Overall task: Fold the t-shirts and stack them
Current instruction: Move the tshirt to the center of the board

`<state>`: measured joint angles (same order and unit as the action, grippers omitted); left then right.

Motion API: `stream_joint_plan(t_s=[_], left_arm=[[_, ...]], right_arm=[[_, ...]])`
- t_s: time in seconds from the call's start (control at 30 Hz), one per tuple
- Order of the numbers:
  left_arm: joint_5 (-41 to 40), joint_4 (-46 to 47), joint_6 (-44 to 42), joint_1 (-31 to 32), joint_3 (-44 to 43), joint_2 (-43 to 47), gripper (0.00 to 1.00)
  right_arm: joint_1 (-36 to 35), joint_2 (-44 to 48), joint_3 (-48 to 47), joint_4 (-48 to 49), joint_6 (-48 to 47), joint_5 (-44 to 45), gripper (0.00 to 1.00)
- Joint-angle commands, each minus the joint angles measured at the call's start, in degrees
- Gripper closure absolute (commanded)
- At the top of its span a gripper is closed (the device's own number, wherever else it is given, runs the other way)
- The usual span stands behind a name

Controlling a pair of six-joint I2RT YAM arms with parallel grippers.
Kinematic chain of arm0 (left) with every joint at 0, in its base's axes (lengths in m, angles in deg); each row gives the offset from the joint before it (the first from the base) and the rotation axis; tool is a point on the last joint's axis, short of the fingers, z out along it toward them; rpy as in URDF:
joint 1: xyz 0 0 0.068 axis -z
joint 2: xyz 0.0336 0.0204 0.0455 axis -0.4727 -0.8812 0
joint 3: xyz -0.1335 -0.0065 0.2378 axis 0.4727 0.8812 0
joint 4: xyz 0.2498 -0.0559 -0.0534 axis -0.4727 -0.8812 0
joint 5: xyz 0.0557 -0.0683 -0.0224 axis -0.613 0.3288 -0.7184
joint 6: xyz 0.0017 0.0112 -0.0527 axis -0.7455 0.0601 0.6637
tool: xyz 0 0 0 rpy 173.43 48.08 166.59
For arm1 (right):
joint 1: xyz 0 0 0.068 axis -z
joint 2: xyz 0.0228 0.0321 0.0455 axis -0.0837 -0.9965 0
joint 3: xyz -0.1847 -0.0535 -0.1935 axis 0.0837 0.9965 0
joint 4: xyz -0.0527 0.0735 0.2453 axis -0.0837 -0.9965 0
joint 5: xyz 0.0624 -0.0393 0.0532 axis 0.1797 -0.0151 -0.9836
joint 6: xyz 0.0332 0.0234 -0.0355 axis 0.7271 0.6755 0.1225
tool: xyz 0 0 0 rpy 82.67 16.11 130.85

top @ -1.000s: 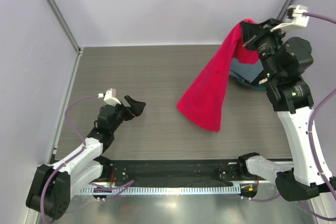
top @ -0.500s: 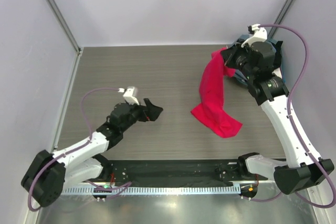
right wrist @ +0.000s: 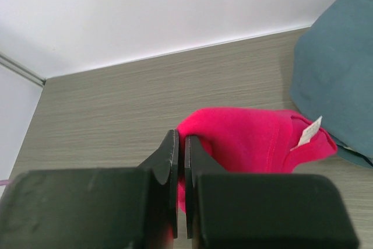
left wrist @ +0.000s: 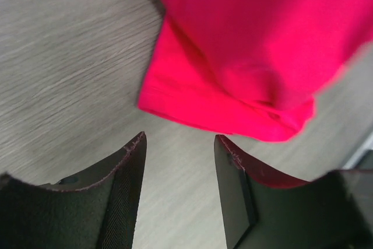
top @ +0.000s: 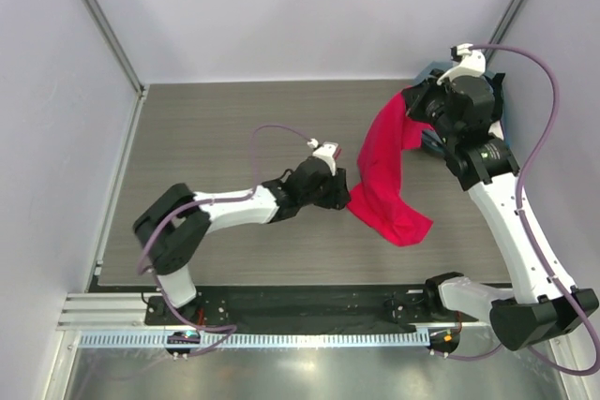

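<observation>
1. Red t-shirt (top: 384, 170): plain bright red cloth, unfolded and bunched. Its upper part is lifted off the tabletop at the far right. The rest drapes down and toward the near side, and the lower end lies in a curled fold on the surface right of centre. In the left wrist view a doubled hem edge (left wrist: 221, 109) rests flat on the surface. A small white label (right wrist: 307, 132) shows on the raised part.
2. Grey-blue t-shirt (right wrist: 332, 80): a slate-coloured mound in the far right corner, lying on the surface behind the raised red cloth. Only part of it is seen, and whether the two cloths touch cannot be told.
3. Right tool (right wrist: 181, 138): jaws pressed together on a pinch of the red t-shirt, holding that end aloft at the far right (top: 412, 105).
4. Left tool (left wrist: 179, 138): jaws partly apart with nothing between them. It sits low over the surface, its tips just short of the red hem, with the arm stretched out toward centre (top: 339, 192).
5. Tabletop (top: 234, 128): grey wood-grain board carrying both shirts.
6. Cable (top: 530, 58): purple, looping above the right arm. A like one arcs over the left arm.
7. Walls (top: 281, 16): pale and plain, on three sides.
</observation>
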<state>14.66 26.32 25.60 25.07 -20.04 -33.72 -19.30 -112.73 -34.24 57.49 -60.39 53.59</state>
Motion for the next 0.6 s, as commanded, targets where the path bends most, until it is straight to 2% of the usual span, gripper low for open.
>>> stream_joint_plan(t_s=[0.0,0.2,0.4,0.5,0.53,0.57], left_arm=[[0.0,-6.0,2.5,0.1,-5.3,-5.0,0.47],[1.9,-7.5,3.9,0.2,-10.7,-12.5,0.44],[-1.5,-8.0,4.0,0.2,-15.4,-17.9,0.43],[-1.3,-9.6,4.2,0.1,-16.6,-18.9,0.63],[-0.8,-9.5,4.3,0.1,-16.6,-19.1,0.81],[-0.8,-9.5,4.6,0.2,-16.2,-18.9,0.91]], right_arm=[[0.1,3.6,-0.9,3.9,-0.6,2.2,0.99],[0.1,3.8,-0.9,3.2,-1.1,2.4,0.99],[0.0,4.7,-0.4,3.3,-1.5,3.6,0.99],[0.0,4.9,-0.4,3.1,-1.8,3.6,0.99],[0.0,5.0,-0.3,3.0,-1.9,3.8,0.99],[0.0,5.0,-0.4,3.0,-2.0,4.3,0.99]])
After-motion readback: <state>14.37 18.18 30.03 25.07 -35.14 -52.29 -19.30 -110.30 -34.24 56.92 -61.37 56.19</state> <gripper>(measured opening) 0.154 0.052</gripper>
